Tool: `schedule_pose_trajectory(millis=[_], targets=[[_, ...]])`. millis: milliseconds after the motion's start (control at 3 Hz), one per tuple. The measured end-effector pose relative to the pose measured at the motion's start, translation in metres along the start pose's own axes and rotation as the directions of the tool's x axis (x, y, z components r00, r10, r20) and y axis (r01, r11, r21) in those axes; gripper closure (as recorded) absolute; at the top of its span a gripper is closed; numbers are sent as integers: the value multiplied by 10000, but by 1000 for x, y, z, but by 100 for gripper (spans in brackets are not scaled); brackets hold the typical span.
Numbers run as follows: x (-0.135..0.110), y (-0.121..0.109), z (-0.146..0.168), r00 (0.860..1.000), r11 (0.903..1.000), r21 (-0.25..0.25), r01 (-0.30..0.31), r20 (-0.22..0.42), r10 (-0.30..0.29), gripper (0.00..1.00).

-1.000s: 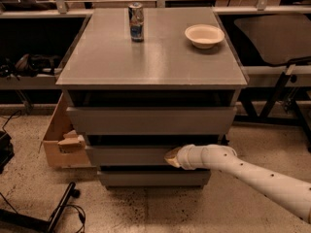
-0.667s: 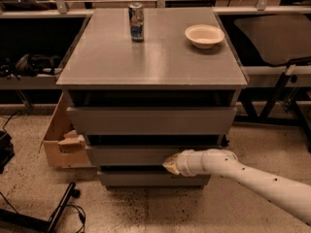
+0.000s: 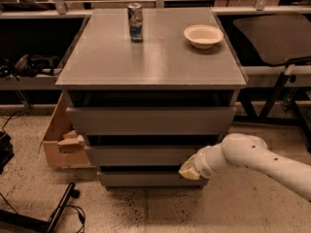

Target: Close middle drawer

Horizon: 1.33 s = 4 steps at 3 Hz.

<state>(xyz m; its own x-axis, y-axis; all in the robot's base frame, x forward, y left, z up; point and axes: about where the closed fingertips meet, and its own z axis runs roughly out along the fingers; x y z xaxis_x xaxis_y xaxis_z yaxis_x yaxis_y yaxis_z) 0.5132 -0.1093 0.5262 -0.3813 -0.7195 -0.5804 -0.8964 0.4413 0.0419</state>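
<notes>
Speckled floor (image 3: 146, 212) lay under the grey cabinet (image 3: 150, 62). Its middle drawer (image 3: 141, 155) stood slightly out at six o'clock. The gripper (image 3: 188, 170) seemed clear of its front at five o'clock; open or closed, I could not tell. A straight, level push toward twelve o'clock seemed best.

the arm (image 3: 257, 157) is smooth, glossy white, a thick rounded tube that swells into a bulbous joint, with a few small dark dots on its upper side (holes or screws, cannot tell). a white collar narrows to the gripper (image 3: 188, 171), a pale tan wedge, at five o'clock in the view.
</notes>
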Motion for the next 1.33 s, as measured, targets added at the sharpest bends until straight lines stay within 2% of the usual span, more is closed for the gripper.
schedule_pose_trajectory(millis=[333, 667, 1000, 1333], targets=[[1, -41, -110, 9772, 9963, 731, -463, -2036, 603, 100], [33, -60, -179, 9048, 9776, 1560, -1412, -3805, 1914, 100], [81, -45, -248, 7777, 9325, 2344, -2748, -5161, 3590, 100], [110, 7, -309, 6670, 8880, 2684, -3733, -5876, 4580, 100]])
